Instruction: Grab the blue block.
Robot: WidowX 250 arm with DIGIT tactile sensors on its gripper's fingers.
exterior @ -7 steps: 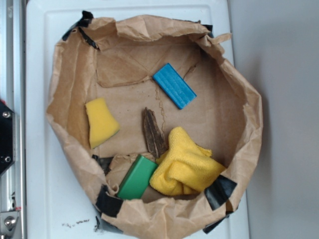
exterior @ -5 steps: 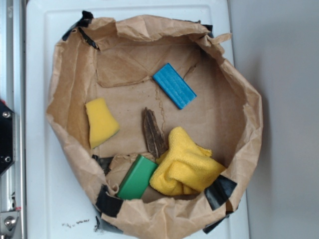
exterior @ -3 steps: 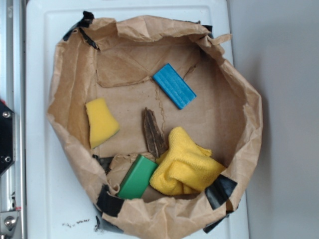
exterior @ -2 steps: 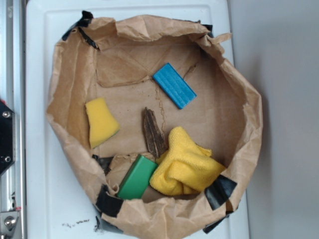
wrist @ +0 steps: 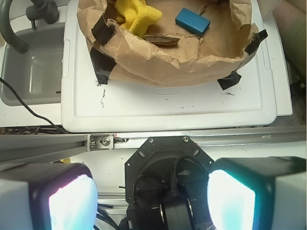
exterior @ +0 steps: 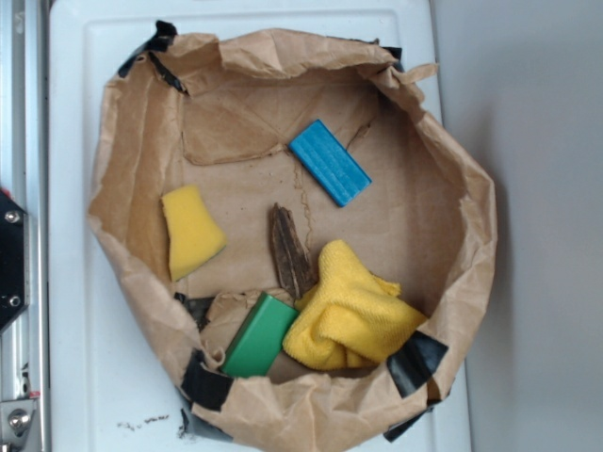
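Note:
The blue block [exterior: 329, 162] lies flat on the brown paper, upper middle of the paper-lined basin [exterior: 450, 282], its ridged top up. In the wrist view the blue block [wrist: 193, 21] shows far off at the top, inside the paper rim. My gripper [wrist: 151, 201] is open, its two pale glowing pads wide apart at the bottom corners, with nothing between them. It hangs over the robot's black base, well short of the basin. The gripper does not show in the exterior view.
A yellow sponge [exterior: 191, 231], a brown wood piece [exterior: 288, 250], a green block [exterior: 258, 336] and a crumpled yellow cloth [exterior: 350, 311] share the basin. Black tape [exterior: 415, 363] holds the paper to the white tray [exterior: 75, 311]. A grey sink [wrist: 31, 72] lies left.

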